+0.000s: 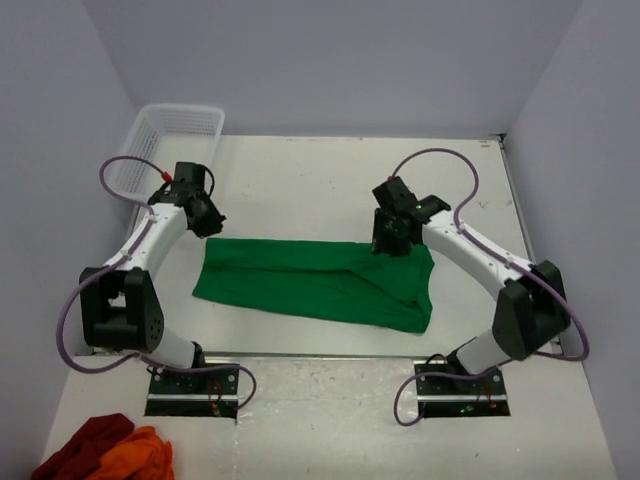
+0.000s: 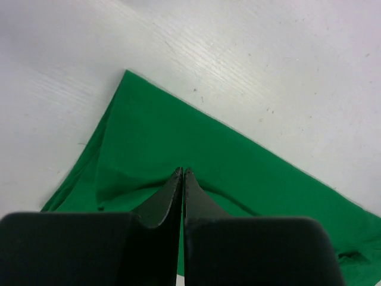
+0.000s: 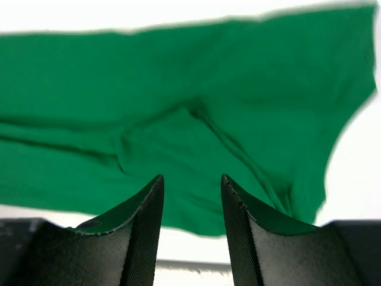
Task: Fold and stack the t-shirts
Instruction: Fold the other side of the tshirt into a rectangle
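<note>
Dark red cloth [image 1: 85, 445] + orange cloth [image 1: 140, 455], 1 each, sit nearest in top view, well to the near side of L pincer [image 1: 207, 218]. 1 basket [image 1: 170, 140] is just beyond it. 1 green t-shirt [image 1: 310, 282] spans L pincer to R pincer [image 1: 388, 243].

L wrist: jaws shut, tips well above shirt; no cloth is pinched.

R wrist: jaws part open, empty, shirt below.

Risk: L pulls alone, so shirt skews/bunches.

The left arm [image 1: 150, 238] and right arm [image 1: 478, 252] are white with black joints. A thin purple cable [image 1: 102, 178] loops along each. The right gripper [image 3: 191, 177] has black pointed fingers [image 3: 141, 232].
</note>
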